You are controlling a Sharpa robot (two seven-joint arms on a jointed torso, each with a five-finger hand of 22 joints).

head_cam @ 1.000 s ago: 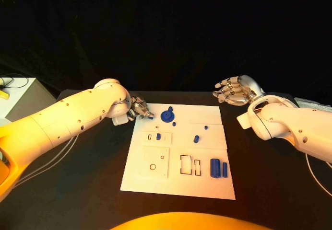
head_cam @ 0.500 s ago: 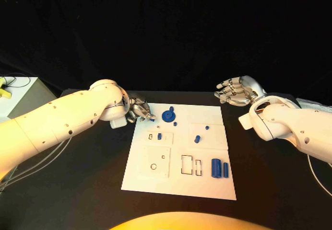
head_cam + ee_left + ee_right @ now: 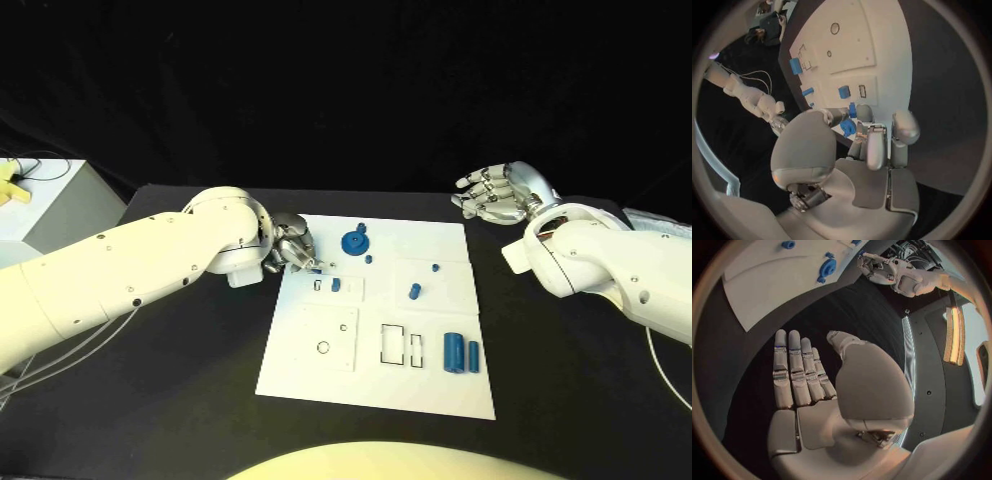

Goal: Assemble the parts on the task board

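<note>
The table is seen from above by the head camera, with the task board (image 3: 378, 310) at frame centre. Each hand is viewed closely from behind by its wrist camera; the board (image 3: 848, 47) (image 3: 773, 285) is shared by all three.

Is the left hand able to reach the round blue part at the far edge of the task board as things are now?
Probably yes: the left hand hovers beside the round blue part, with bare task board between them.
</note>
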